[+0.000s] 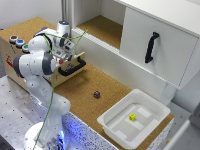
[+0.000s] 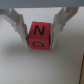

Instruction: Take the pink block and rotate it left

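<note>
Pink block (image 2: 39, 35) sits clamped between the claw (image 2: 39, 31) fingers.

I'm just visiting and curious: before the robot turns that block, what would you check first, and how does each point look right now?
1. Block between the tool's fingers: ok. In the wrist view the pink block sits between the tool fingers.
2. Fingers touching the block: cannot tell; too blurred.
3. Block flat on the surface: cannot tell.
4. Block seen from the exterior view: not ok; the arm hides it.
5. Nearby clutter: ok. The small dark object and white bin lie well away.
</note>
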Controlling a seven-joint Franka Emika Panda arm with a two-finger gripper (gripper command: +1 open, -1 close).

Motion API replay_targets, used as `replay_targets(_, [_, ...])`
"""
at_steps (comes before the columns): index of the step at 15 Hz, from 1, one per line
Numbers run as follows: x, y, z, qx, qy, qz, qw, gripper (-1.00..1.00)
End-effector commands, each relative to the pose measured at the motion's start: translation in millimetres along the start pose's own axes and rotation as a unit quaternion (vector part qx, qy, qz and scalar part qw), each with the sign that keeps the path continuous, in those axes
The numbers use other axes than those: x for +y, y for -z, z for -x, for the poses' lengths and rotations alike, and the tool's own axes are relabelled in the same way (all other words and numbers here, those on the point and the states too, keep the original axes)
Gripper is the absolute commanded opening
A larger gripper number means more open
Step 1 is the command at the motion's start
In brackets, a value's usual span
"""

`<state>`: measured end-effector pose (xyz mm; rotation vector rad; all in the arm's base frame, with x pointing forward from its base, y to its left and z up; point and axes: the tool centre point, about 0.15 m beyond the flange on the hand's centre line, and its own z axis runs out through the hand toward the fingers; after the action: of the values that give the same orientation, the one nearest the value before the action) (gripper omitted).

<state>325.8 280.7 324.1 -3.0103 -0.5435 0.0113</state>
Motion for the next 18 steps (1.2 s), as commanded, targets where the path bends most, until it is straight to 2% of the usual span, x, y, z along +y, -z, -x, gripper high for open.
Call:
replay_targets(1, [-8.8,53.2,-26.7,0.006,0.027,0.054,0.998,-1.0])
replay_targets(4, [-1.0,78.0,-40.9,0.001,0.115,0.067,0.991,-1.0])
replay_targets(6, [16.2,73.8,-44.4,-0.026,0.183,0.068,0.98,-1.0])
replay_targets(8, [29.3,65.3,-45.3,-0.045,0.267,0.068,0.96,-1.0])
replay_targets(9, [37.5,61.7,-46.8,-0.044,0.309,0.058,0.948,-1.0])
replay_targets(13, [50.7,43.3,-64.2,-0.056,0.501,0.048,0.862,-1.0])
replay_targets(14, [50.0,41.4,-69.5,-0.054,0.533,0.044,0.843,-1.0])
replay_targets(16, [46.5,36.5,-82.0,-0.049,0.608,0.027,0.792,-1.0])
replay_targets(18, [41.9,32.3,-87.9,-0.049,0.653,0.017,0.755,-1.0])
